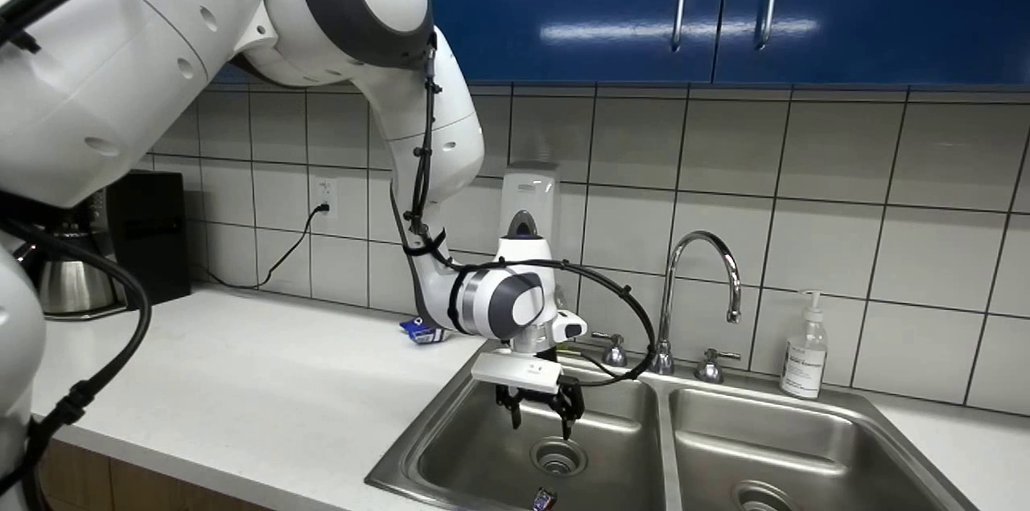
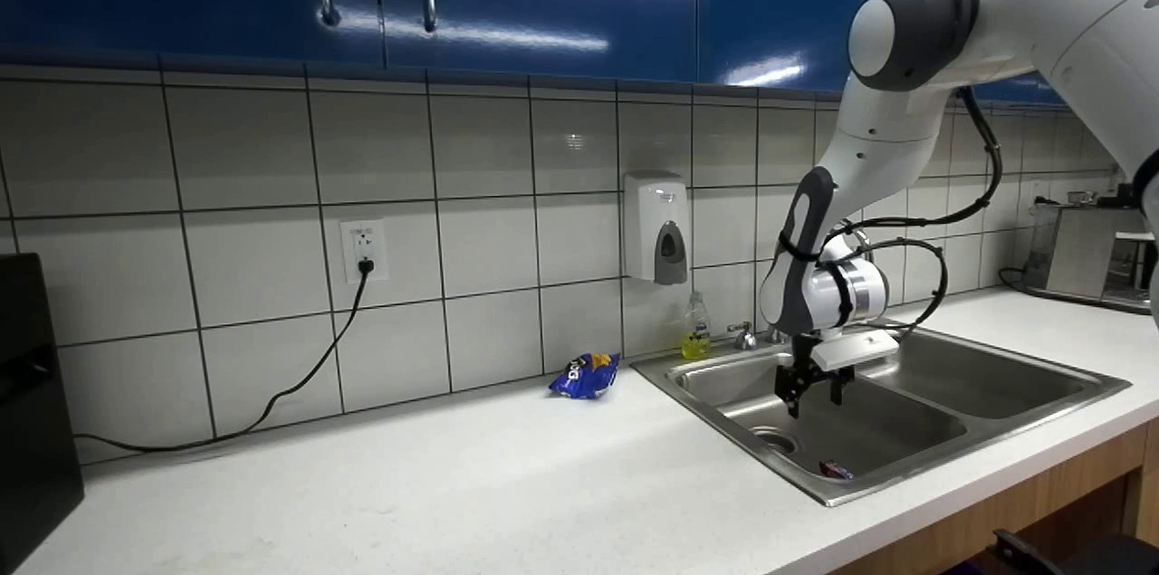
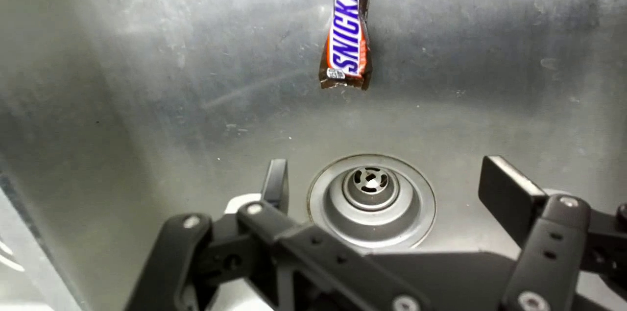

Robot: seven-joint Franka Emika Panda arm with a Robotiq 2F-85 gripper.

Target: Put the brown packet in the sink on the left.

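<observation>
The brown packet, a Snickers bar with a brown, red and white wrapper, lies on the floor of the left sink basin. Only its end shows at the bottom edge of an exterior view, and it shows small near the basin's front side in an exterior view. My gripper is open and empty. It hangs over the same basin, above the drain, apart from the packet. The gripper also shows in both exterior views.
The right basin lies beyond a metal divider. A tall faucet and handles stand behind the basins. A blue chip bag lies on the counter by the wall. A soap pump bottle and yellow soap bottle stand near the sink.
</observation>
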